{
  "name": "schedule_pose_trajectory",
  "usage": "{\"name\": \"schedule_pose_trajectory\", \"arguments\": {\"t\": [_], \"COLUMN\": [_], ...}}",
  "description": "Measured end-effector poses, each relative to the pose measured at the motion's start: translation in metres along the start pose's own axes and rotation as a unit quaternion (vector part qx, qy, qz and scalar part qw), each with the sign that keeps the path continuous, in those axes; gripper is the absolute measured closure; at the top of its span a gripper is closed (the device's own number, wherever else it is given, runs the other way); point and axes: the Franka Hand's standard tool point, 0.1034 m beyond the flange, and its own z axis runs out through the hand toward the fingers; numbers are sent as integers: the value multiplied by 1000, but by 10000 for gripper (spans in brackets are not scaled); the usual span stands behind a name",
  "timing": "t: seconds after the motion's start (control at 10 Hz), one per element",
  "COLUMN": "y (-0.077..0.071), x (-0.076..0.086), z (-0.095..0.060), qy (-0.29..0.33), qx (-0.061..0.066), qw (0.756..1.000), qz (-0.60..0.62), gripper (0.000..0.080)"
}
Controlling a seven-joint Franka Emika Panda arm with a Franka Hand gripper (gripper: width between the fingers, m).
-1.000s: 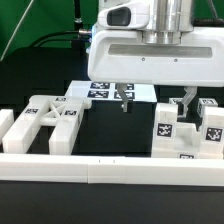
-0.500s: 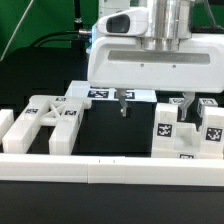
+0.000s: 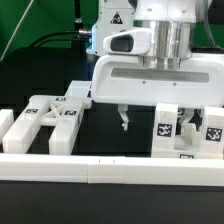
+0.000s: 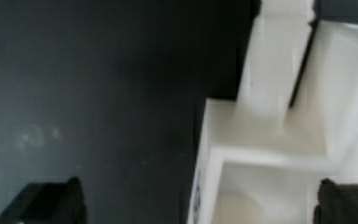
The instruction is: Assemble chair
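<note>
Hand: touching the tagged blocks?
Cannot tell. In the exterior view one finger of the open hand hangs among the tagged blocks, hiding any gap; the wrist view is too blurred to settle it.

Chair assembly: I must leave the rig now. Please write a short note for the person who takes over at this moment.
Pincer: open, holding nothing, low over the chunky white plastic tagged blocks at the exterior view's right. In the wrist view a white piece lies between its fingertips, not gripped.
Parts: the white plastic cut-out frames lie loose at the exterior view's left, behind the long white border rail.
Done: nothing visibly joined.
Left: probably grasp a block, then all the joining.
</note>
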Motion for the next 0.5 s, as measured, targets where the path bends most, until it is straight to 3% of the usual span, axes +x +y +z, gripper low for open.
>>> {"name": "schedule_pose_trajectory", "arguments": {"t": [0.5], "y": [-3], "x": [-5], "z": [18], "qy": [15], "qx": [-8], "qw": [1000], "qz": [-4], "gripper": [151]}}
